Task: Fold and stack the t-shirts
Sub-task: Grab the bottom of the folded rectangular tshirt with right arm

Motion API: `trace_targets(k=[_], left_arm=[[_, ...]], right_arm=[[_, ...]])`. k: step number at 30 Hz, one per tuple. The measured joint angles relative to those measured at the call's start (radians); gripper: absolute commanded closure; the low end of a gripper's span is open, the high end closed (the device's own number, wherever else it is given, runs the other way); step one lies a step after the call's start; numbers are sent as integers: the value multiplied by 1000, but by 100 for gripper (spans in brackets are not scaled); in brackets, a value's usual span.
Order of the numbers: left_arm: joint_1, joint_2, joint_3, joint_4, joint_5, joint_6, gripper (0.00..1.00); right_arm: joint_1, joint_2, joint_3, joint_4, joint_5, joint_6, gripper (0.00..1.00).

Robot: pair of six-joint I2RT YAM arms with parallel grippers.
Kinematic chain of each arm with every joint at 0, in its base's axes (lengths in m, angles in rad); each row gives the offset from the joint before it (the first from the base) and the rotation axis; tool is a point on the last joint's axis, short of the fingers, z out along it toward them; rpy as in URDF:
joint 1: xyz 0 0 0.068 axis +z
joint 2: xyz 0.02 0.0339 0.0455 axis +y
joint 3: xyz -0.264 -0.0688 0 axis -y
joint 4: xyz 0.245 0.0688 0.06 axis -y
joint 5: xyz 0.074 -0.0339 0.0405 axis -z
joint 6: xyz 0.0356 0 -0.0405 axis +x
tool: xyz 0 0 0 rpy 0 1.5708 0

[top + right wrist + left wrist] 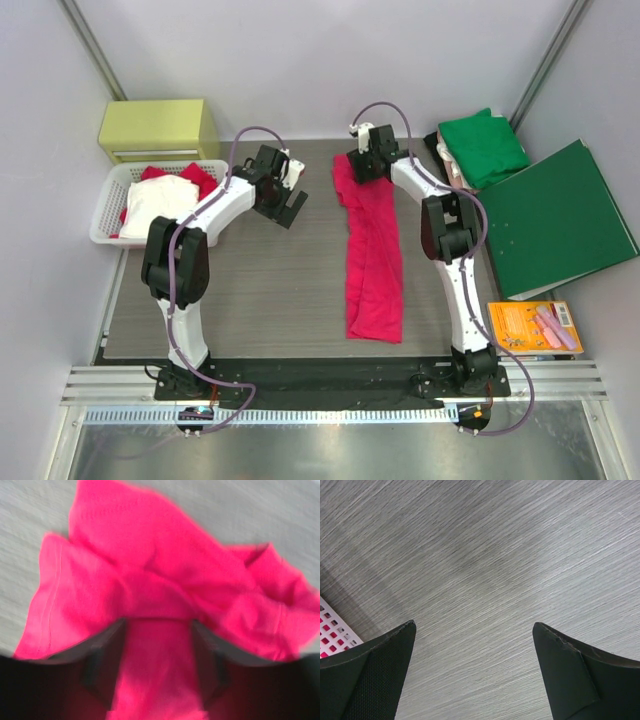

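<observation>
We find the red t-shirt (372,250) on the worktop (250,290) between the arms. It lies as a narrow strip, long axis running near to far, with its far end bunched at the right hand (365,162). That hand's fingers straddle the bunch, but they are opening and do not pinch it. The left hand (291,205) is released and holds nothing. Risk: cloth snagged between the fingers would drag on lifting and pull the strip askew.
</observation>
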State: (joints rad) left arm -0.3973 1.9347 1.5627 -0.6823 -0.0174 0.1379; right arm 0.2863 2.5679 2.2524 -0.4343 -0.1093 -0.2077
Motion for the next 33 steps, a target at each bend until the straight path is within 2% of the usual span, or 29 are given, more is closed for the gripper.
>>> trace_targets(k=[4,5,11,15,18,22,24,26,29,33], left_arm=[[0,0,0,1,1,0,0],[0,0,0,1,3,0,0],[0,-1,-6,2,23,-5,0],[0,-33,-43,1,82,-51,0],[0,-105,-109,5,189,-105,0],[-15,-217,-193,21,362,-141,0],[-42,-253,-214,23,447,-151,0],[-89,-269,-231,30,517,-159,0],[-165,-274,-295,66,579,-167,0],[-227,-271,-397,86,717,-212,0]], right_arm=[[29,-177,-309,166,119,0,18],[35,-201,-335,179,144,-1,17],[66,-361,-370,212,268,-7,14],[74,-560,-380,127,286,12,13],[64,-780,-499,55,209,47,13],[45,-1191,-829,-36,46,43,12],[42,-1359,-974,-83,-3,9,6],[42,-1516,-1110,-142,-40,-37,6],[42,-1626,-1208,-245,-61,-64,6],[39,-1606,-1211,-377,-132,-68,13]])
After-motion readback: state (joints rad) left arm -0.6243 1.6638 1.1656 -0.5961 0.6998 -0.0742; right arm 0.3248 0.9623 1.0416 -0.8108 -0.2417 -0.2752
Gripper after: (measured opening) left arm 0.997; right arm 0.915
